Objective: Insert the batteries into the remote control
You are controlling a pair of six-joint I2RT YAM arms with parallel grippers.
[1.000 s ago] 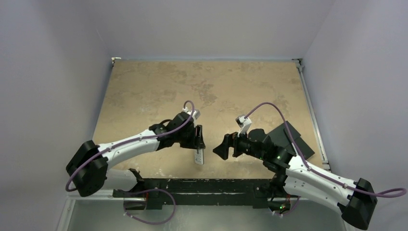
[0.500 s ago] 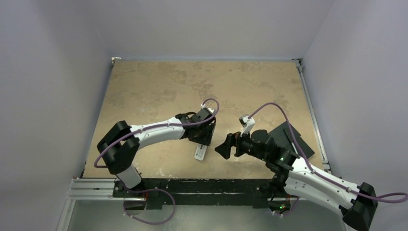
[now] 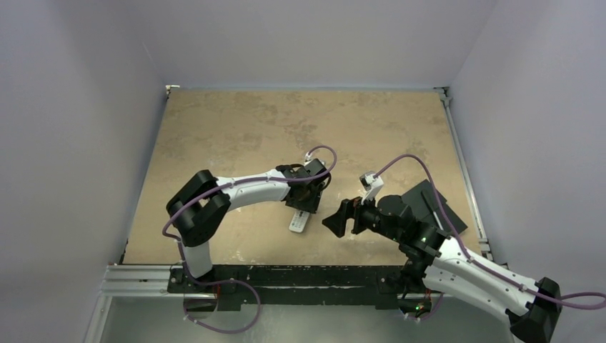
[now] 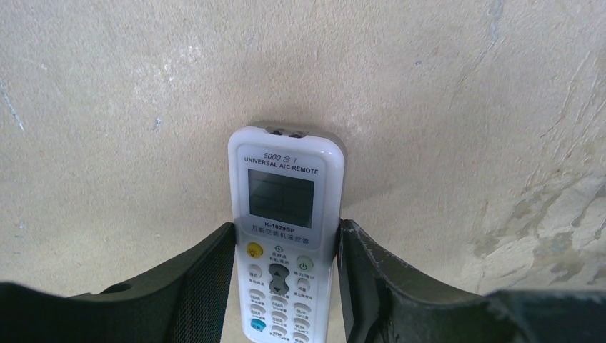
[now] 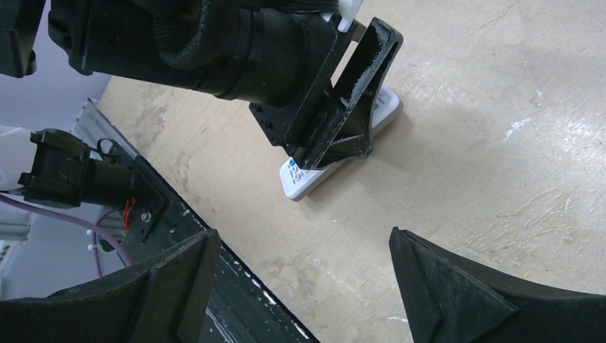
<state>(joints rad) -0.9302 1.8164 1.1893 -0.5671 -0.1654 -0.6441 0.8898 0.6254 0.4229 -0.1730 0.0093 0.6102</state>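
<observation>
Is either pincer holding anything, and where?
The left pincer clamps the remote by its long sides, below the screen; the right pincer is open and empty.

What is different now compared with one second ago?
The left arm swung its elbow in toward the middle of the table. The left fingers, closed on the remote control throughout, turned it slightly and shifted it a little away from the near edge. The right fingers stayed wide open beside it, almost unmoved.

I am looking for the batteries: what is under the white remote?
The remote lies face up on the tan table, clamped by the left gripper. Its underside is hidden; no batteries show.
</observation>
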